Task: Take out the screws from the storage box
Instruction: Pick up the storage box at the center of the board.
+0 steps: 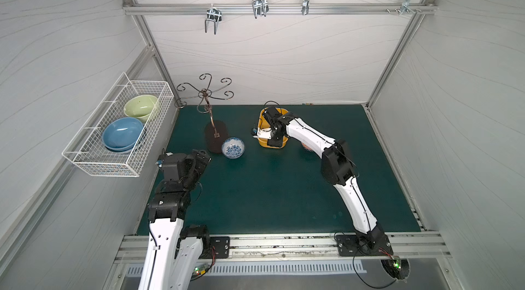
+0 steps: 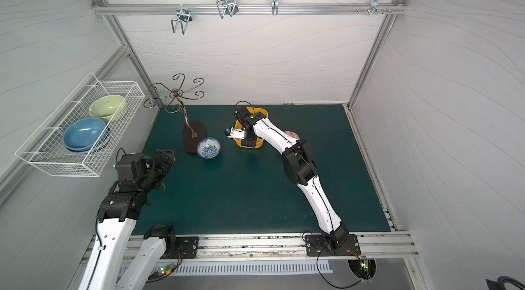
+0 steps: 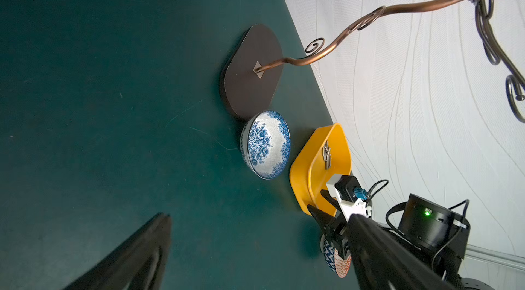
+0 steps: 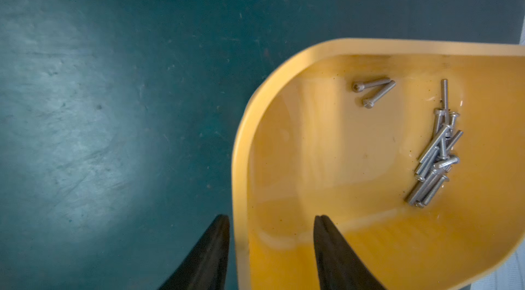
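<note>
The storage box (image 4: 241,138) is a shallow yellow tray at the back of the green mat, seen in both top views (image 1: 267,144) (image 2: 250,144). Inside it lie the screws: a heap of several (image 4: 434,160) and two apart (image 4: 372,91), also visible in the left wrist view (image 3: 326,155). My right gripper (image 4: 271,217) (image 1: 275,140) is open and straddles the tray's near wall, one finger outside close to the wall, the other inside with a gap. It holds nothing. My left gripper (image 3: 260,217) (image 1: 203,155) stands wide open and empty over the mat's left side.
A blue-and-white bowl (image 1: 233,147) sits left of the tray, beside the dark base of a copper hook stand (image 1: 216,135). Another patterned bowl (image 2: 292,134) lies partly under the right arm. A white wire basket (image 1: 119,158) with two bowls hangs on the left wall.
</note>
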You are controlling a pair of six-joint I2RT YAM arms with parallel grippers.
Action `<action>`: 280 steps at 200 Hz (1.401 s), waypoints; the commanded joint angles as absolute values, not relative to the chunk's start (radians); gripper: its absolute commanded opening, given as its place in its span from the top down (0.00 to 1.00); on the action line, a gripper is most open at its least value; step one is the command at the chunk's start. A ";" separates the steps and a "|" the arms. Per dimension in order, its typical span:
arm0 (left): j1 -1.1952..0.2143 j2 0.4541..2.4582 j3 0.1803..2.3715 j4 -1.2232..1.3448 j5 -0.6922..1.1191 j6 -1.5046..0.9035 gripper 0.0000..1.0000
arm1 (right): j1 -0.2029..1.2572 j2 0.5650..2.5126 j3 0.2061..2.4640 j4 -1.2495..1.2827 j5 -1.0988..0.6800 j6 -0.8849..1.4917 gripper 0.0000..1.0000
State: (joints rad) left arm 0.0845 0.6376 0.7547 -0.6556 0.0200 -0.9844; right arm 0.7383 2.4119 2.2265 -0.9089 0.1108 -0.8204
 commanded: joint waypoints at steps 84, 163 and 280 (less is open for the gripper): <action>0.089 0.638 0.762 -0.623 0.036 -0.994 0.01 | 0.745 2.465 2.270 -0.981 0.062 -0.826 0.87; 0.089 0.635 0.765 -0.623 0.029 -0.989 0.01 | 0.745 2.351 2.249 -1.077 -0.093 -0.843 1.00; 0.089 0.702 0.777 -0.609 0.066 -0.968 0.01 | 0.811 1.960 2.032 -1.198 -0.257 -0.802 1.00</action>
